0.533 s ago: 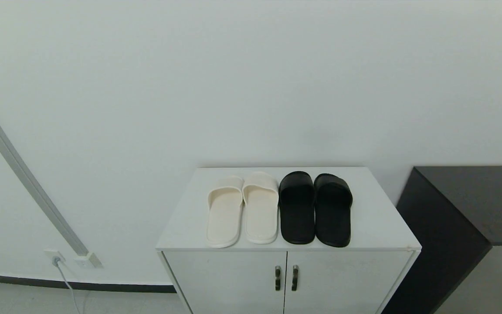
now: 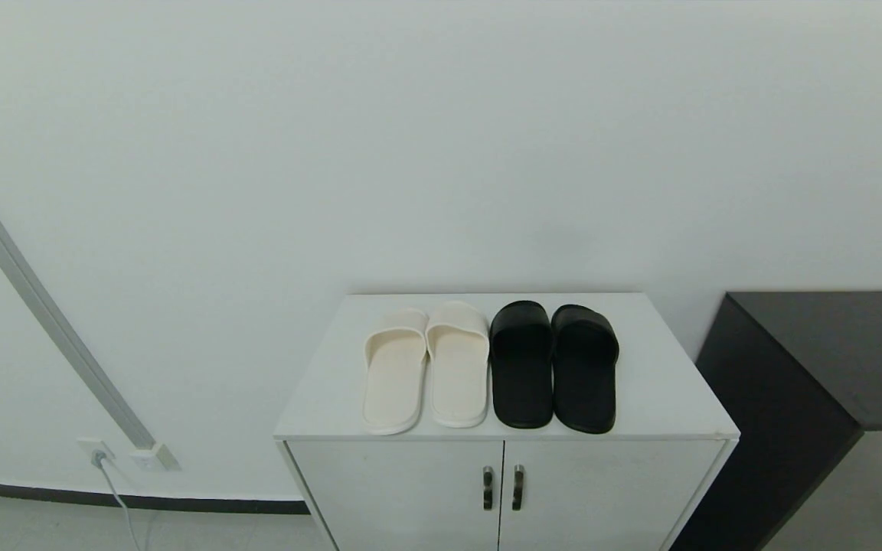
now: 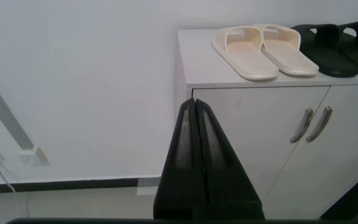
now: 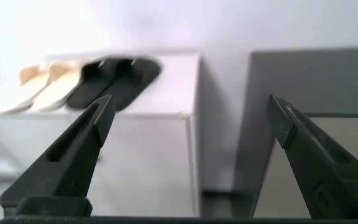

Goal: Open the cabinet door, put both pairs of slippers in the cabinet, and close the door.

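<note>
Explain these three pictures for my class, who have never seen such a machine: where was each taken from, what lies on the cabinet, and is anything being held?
This is a robot with two arms, each ending in a pincer called a gripper. The wide picture comes from a camera on its head, facing a white two-door cabinet. The other two come from cameras on its wrists. The left wrist's picture shows the black left gripper shut; the right wrist's shows the black right gripper open. Neither holds anything. On the cabinet's top lie a pair of cream slip-on slippers and, to the robot's right of them, a pair of black slip-on slippers. Both doors are closed.
</note>
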